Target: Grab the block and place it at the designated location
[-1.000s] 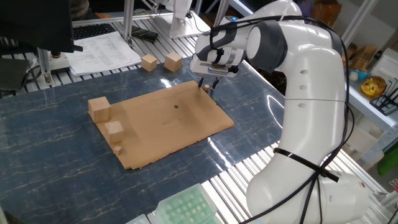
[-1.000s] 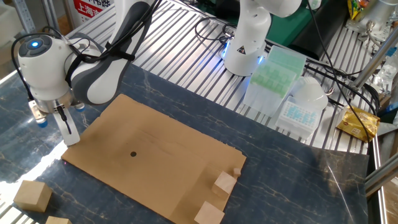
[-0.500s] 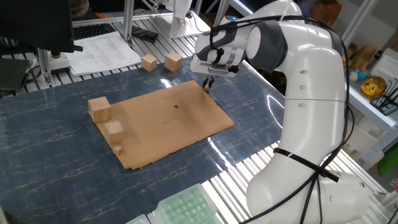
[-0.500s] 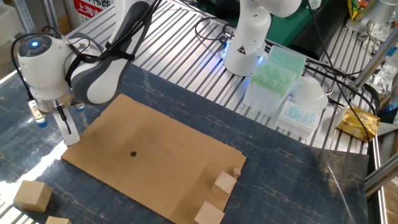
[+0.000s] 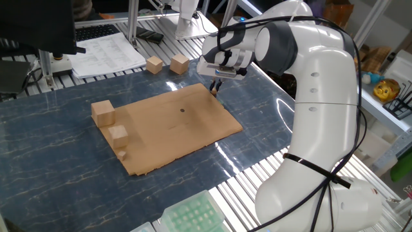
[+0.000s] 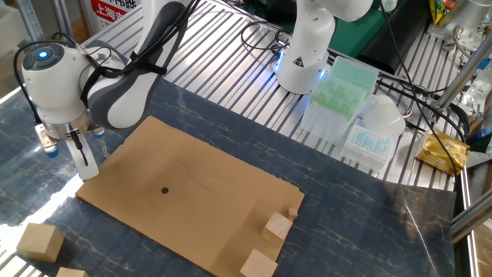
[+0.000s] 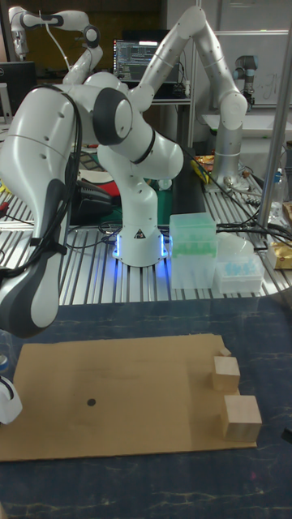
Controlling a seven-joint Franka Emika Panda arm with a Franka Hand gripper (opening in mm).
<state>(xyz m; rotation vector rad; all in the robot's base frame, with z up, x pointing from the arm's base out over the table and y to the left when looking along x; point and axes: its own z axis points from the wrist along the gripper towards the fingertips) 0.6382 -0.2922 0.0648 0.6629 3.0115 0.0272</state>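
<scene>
The block (image 5: 121, 154) is a tiny tan cube between my gripper's fingers, at the brown cardboard sheet's corner far from two larger cubes; it also shows as the block (image 6: 293, 211) and the block (image 7: 222, 353). The designated location (image 5: 182, 109) is a dark dot on the sheet, also seen as the dot (image 6: 164, 191) and the dot (image 7: 91, 401). My gripper (image 5: 214, 87) hangs just above that corner, right at the block. Its white fingers (image 6: 84, 160) stand wide apart, holding nothing.
Two larger tan cubes (image 5: 103, 113) (image 5: 118, 134) sit on the sheet far from the block. Two more cubes (image 5: 154, 64) (image 5: 179, 63) lie off the sheet near my gripper. Green tip racks (image 6: 338, 88) and a second robot's base (image 6: 304, 54) stand behind.
A second ago my gripper was at the same place at the sheet's corner; it now sits no higher. The block and cubes have not moved.
</scene>
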